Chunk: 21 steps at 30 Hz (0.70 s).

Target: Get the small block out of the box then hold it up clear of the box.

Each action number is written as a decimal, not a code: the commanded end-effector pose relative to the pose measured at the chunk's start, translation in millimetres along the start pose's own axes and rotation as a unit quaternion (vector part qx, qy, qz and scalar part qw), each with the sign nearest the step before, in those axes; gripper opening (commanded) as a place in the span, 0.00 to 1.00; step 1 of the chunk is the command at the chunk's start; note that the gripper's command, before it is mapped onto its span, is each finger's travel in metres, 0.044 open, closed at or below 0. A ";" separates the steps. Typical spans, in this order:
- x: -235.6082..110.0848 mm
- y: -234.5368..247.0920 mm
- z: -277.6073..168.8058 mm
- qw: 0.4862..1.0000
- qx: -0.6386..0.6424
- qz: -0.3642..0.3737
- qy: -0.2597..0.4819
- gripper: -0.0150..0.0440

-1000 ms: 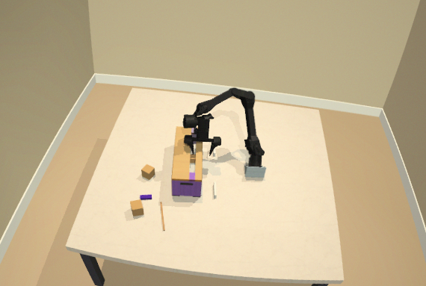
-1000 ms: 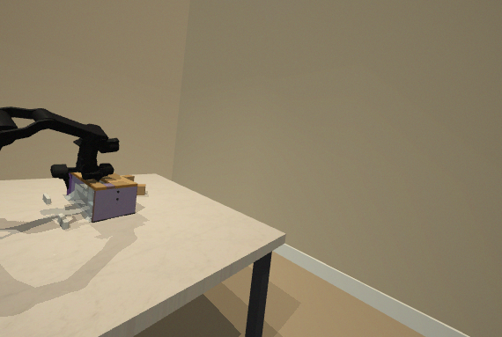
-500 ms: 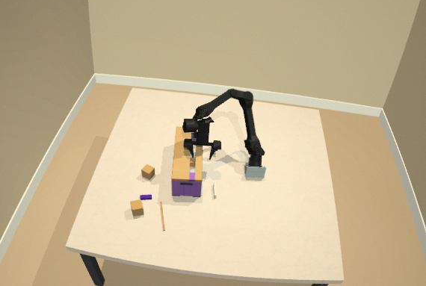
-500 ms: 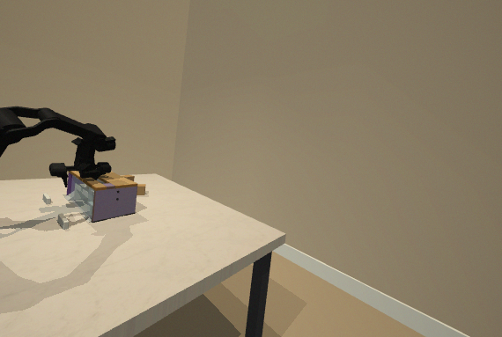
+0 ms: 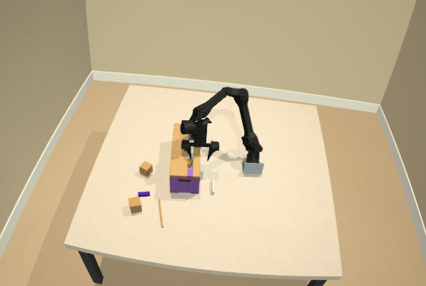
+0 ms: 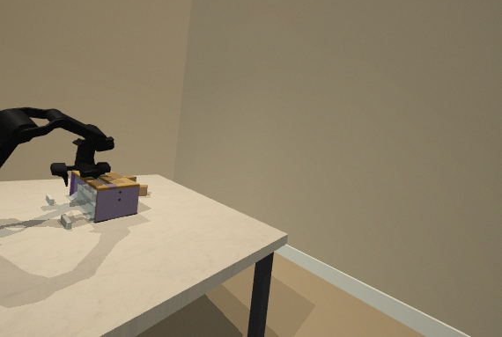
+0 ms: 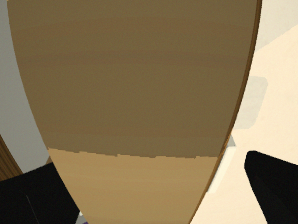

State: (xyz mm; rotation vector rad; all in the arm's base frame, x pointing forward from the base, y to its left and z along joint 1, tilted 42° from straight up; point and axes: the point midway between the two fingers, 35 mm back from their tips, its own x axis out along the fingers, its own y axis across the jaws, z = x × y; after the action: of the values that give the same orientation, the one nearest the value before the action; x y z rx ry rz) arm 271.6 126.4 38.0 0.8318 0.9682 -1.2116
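The box [image 5: 178, 164] [image 6: 116, 206] has an orange-brown top, purple ends and a clear front. Its top fills much of the wrist view [image 7: 135, 100]. A slot runs lengthwise through the top. A small brown patch [image 5: 190, 164] shows in the slot in the top view; I cannot tell whether it is the block. The block and shelf cannot be made out clearly. My gripper [image 5: 199, 159] [image 7: 173, 161] is open and empty, pointing down, with its fingers astride the front strip of the top. One finger is at the slot, the other outside the clear front. Whether the first finger reaches inside is unclear.
Two orange-brown cubes [image 5: 146, 169] [image 5: 135, 204], a purple bar [image 5: 143, 193] and a thin orange stick [image 5: 161, 213] lie on the table [image 5: 243, 228] on the box's far side from the arm base. Small pale bars [image 6: 49, 199] [image 6: 66, 222] lie before the clear front.
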 end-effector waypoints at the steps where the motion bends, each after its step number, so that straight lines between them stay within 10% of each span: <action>1: 5.0 -1.2 -11.1 1.000 0.000 -0.003 0.001 0.93; 21: 18.7 -1.6 -50.2 1.000 0.000 -0.003 0.002 0.93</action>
State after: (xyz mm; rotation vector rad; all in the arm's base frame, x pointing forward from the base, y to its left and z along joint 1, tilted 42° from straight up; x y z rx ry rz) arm 263.7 157.6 8.3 0.8274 0.9726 -1.2143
